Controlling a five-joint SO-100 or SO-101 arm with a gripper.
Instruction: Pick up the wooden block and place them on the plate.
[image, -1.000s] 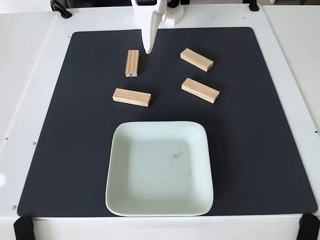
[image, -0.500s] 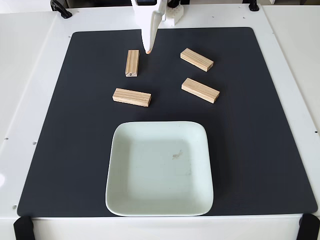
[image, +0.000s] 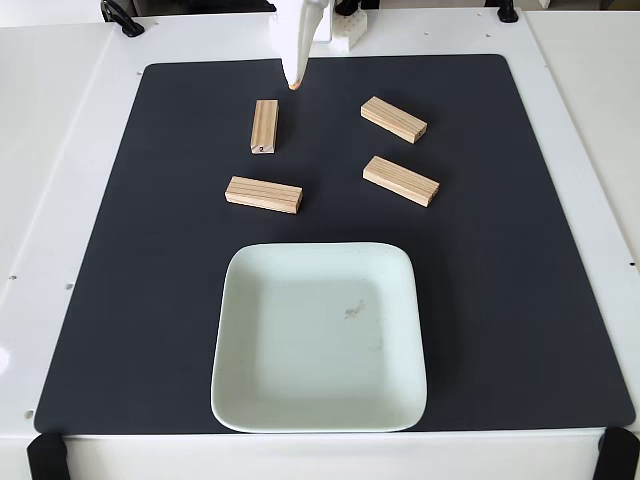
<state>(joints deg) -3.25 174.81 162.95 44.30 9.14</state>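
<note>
4 wooden blocks (image: 264, 126) on mat, plate (image: 318, 415) bare; gripper (image: 293, 86) above

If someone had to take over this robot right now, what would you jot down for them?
Gripper: at the mat's far edge, beyond the upright-lying block, holding nothing; shut.
Blocks: all four on the black mat. The others are the left block, the far right block and the near right block.
Plate: bare, near the mat's front edge.
Done: nothing placed yet.
Left: move all four blocks onto the plate.
</note>
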